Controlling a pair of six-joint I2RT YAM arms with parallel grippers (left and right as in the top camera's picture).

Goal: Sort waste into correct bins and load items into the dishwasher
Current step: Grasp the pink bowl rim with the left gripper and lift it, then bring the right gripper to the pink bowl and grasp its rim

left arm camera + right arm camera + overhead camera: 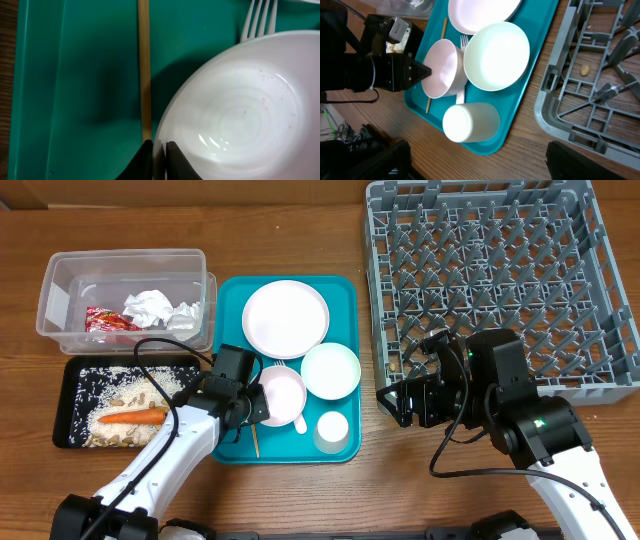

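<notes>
My left gripper [262,408] is shut on the near rim of a small pale pink bowl [240,110] on the teal tray [230,300]; one finger is inside the rim and one outside. A thin wooden stick [144,65] lies just left of that bowl [283,393], and a white fork [259,20] pokes out behind it. A second bowl [331,370], a round plate [285,318] and a cup [332,428] share the tray. My right gripper [400,402] hangs open and empty over the table between the tray and the grey dishwasher rack [500,280].
A clear tub [60,290] at the back left holds a red wrapper [108,322] and crumpled napkins [150,306]. The black tray [70,400] in front of it holds a carrot [132,417] and beige scraps. A small brown crumb [585,70] lies under the rack.
</notes>
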